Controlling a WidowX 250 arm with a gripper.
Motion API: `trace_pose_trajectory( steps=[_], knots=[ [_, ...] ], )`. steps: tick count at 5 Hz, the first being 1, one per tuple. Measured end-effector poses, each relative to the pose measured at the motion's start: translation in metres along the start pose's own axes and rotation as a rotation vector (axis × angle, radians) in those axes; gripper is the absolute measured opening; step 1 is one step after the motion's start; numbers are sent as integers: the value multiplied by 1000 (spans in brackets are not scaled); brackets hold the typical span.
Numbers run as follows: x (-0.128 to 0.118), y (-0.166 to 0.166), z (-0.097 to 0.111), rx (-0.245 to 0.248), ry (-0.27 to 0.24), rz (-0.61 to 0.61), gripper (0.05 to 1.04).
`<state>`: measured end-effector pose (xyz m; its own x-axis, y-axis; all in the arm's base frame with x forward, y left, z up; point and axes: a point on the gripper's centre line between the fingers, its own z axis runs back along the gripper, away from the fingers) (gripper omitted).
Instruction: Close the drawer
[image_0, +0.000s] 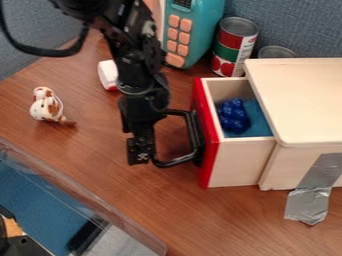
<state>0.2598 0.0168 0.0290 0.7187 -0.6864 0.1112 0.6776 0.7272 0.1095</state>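
At left on the wooden bench (214, 220), a small spotted figurine (48, 106) lay well apart from the work. Right of it, the black arm (123, 45) came in from the upper left and hung steeply, its wrist above the jaws, which pointed down toward the bench. The jaws stood at the outer bar of the drawer's black handle (175, 161); whether they were apart, together or clamped on that bar, I cannot tell. The drawer (237, 160) lay directly to the view's right of them, partly open, with its red front (209, 150) facing the jaws and a knobbly blue toy (234, 116) inside. The handle's outer bar ran roughly up and down the view, across the line on which the drawer would slide. Farthest right was the pale cabinet (297, 100), with silver tape (314, 190) down its near side. The jaws were therefore on the closing side, and the next move seemed to call for a push rightward, toward the cabinet. If they slipped off the handle, the drawer would probably stay partly open.
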Motion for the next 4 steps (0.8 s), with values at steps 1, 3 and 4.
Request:
trace_pose_trajectory(
  steps=[1,3,4],
  knots=[
    [15,2,-3,-1,-16,4,1000],
    [53,-5,1,-8,-48,-12,1000],
    [66,-7,-4,-25,-41,-11,1000]
  ],
)
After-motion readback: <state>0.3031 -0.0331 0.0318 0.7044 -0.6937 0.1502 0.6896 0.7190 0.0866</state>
